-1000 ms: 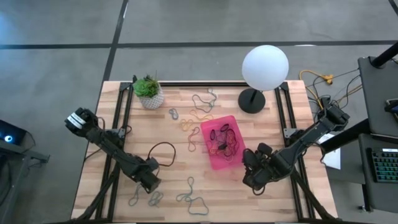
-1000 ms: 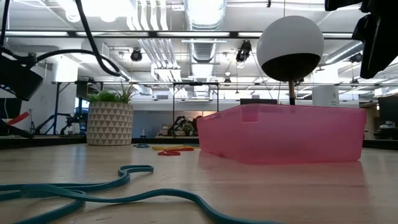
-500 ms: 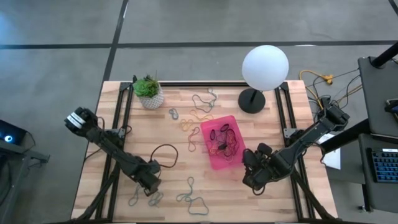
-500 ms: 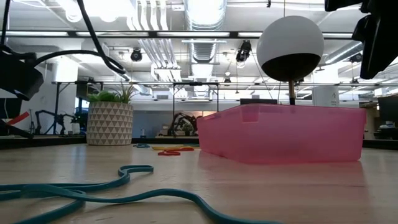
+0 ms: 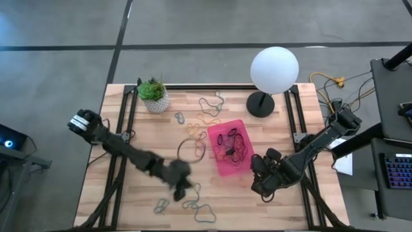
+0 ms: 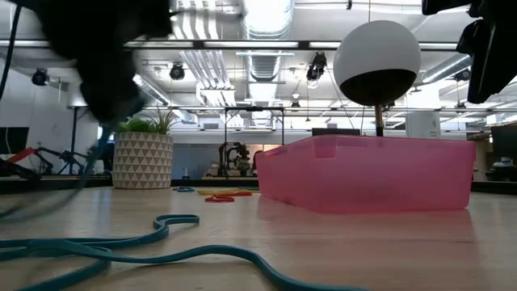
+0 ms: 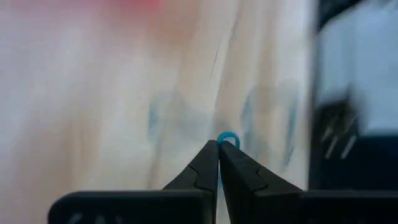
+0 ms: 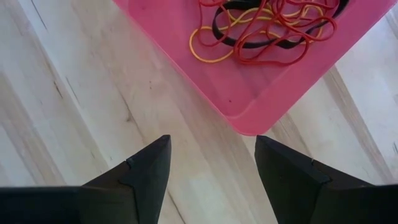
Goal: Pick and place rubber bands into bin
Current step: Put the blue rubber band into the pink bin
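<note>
Wood-slat table [image 5: 141,135] — bin [image 5: 230,169], white globe lamp [image 5: 274,69].

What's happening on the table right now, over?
Left gripper shut on a blue rubber band, mid-table near the bin. Right gripper open, waiting beside the bin's corner. Bands already inside; more loose on the table. Nothing blocking.

No text, label, brand or number can be read in any view. Nothing written shows on the things here.
</note>
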